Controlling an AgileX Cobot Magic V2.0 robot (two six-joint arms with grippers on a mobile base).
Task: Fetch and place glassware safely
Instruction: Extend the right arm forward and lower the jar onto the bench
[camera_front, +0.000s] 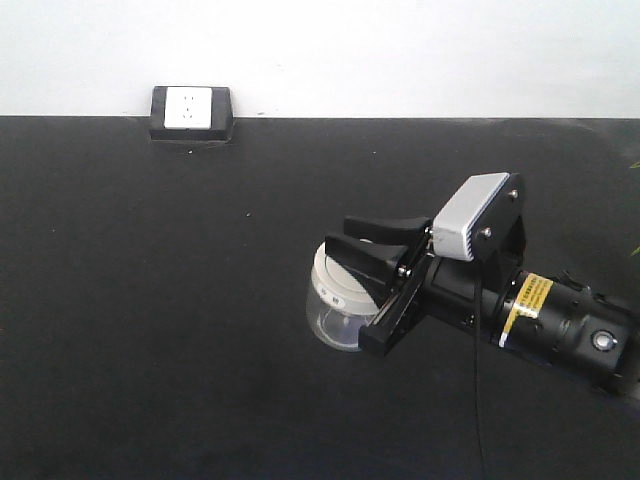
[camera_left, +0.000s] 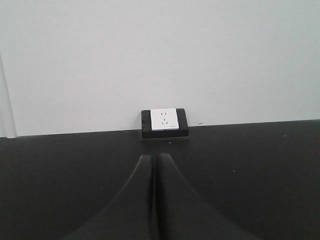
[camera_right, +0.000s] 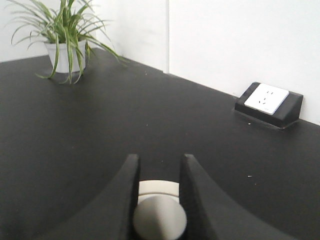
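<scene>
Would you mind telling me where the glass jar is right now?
In the front view the jar is right of centre above the black table, between the right gripper's fingers. The wall socket is far off at the back left.

Clear glass jar (camera_front: 335, 318) — matt black table (camera_front: 150, 300).

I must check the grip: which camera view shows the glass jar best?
The exterior front view: the glass jar shows lid and clear body between the right gripper fingers. The right wrist view shows only its lid; the left wrist view shows none.
</scene>
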